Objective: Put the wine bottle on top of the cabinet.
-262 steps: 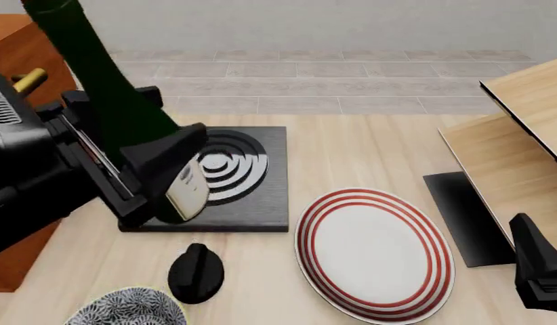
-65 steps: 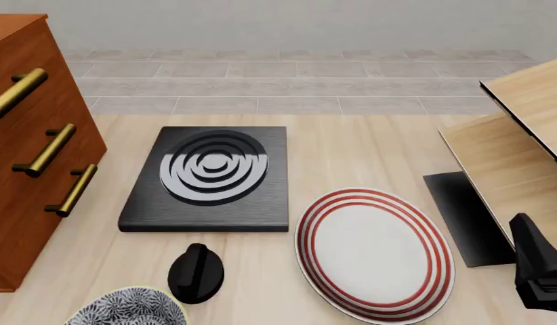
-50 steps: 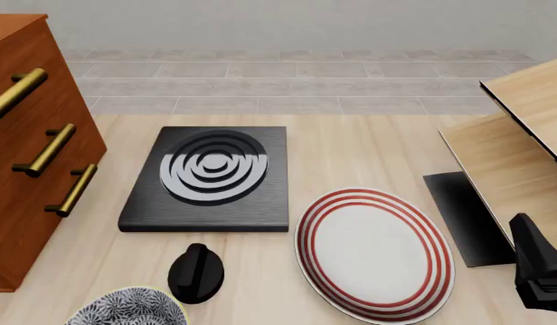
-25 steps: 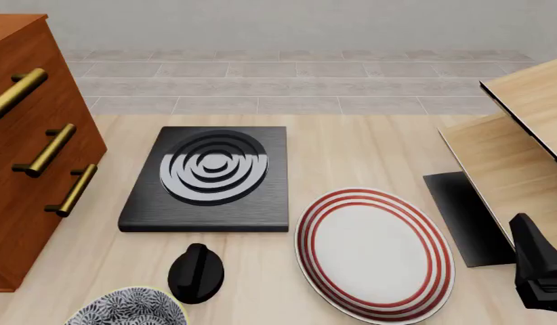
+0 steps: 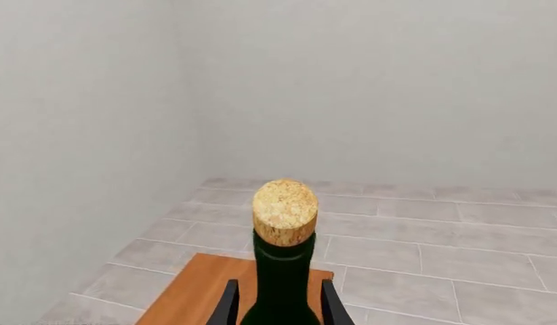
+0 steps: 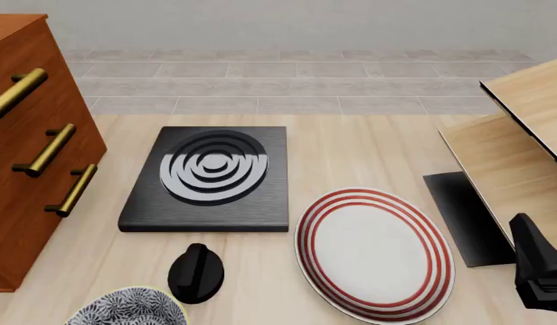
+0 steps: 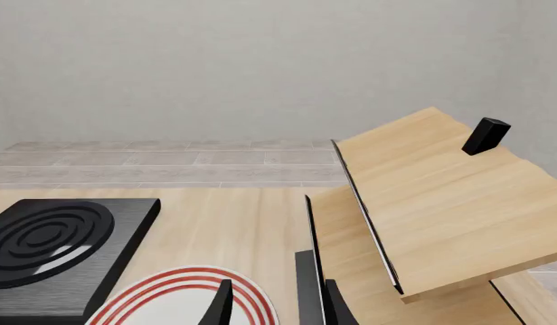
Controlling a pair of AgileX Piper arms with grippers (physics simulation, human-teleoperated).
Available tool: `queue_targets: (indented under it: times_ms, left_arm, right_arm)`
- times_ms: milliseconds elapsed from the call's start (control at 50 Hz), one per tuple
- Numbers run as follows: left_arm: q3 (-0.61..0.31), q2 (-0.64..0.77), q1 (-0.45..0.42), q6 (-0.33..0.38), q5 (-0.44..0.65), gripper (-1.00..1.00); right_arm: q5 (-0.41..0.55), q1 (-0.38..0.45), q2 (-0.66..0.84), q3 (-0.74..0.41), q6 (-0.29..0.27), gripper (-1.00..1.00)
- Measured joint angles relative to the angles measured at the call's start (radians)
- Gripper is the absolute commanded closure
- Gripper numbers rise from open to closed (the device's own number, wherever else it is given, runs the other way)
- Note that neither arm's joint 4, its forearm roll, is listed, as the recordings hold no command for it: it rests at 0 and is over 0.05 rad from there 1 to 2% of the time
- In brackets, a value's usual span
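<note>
Left tool (image 5: 278, 313) grips the wine bottle (image 5: 283, 271) upright above the cabinet (image 5: 206, 291) top. Placing step; next, lower and release. Right tool (image 7: 274, 305) open, idle.

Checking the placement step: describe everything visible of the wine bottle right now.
Only the left wrist view shows the wine bottle: a slim, dark green, glassy neck with a tan cork-like top, standing upright between the two dark fingertips of the left hand. Its body and label are out of frame, so actual contact with the fingers can't be confirmed. Behind and below it lies the reddish-brown top of the cabinet; whether the base rests on it is hidden. The front view shows no bottle.
</note>
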Motion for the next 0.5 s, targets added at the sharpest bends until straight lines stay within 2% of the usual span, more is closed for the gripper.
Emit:
queue_targets:
  times_ms: [500]
  left_arm:
    - [0.032,0.091,0.084,-0.002,-0.087,1.00]
  right_arm:
    - [0.000,0.000,0.000,0.000,0.000,-1.00]
